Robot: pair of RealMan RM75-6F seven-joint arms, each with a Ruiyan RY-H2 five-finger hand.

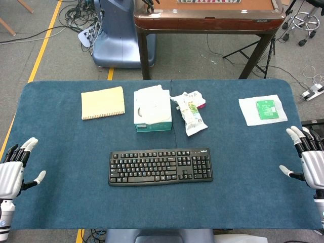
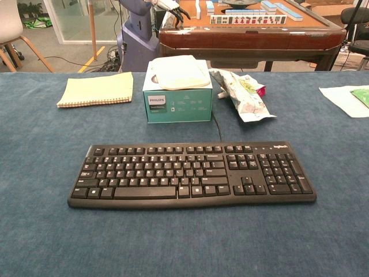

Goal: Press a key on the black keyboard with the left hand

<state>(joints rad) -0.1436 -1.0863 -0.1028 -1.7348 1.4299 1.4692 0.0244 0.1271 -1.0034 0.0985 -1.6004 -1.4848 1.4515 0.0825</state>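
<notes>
The black keyboard [image 1: 160,166] lies flat near the front middle of the blue table cloth, and spans about two-thirds of the chest view's width. My left hand [image 1: 14,171] hovers at the table's left edge, well to the left of the keyboard, fingers spread and holding nothing. At the right edge my right hand [image 1: 310,157] is likewise spread and empty. Neither hand shows in the chest view.
Behind the keyboard stand a teal and white Philips box [image 1: 152,108], a crumpled snack bag [image 1: 190,112] and a yellow notepad [image 1: 103,102]. A white sheet with a green packet [image 1: 266,109] lies at the back right. A wooden table [image 1: 207,15] stands beyond the cloth.
</notes>
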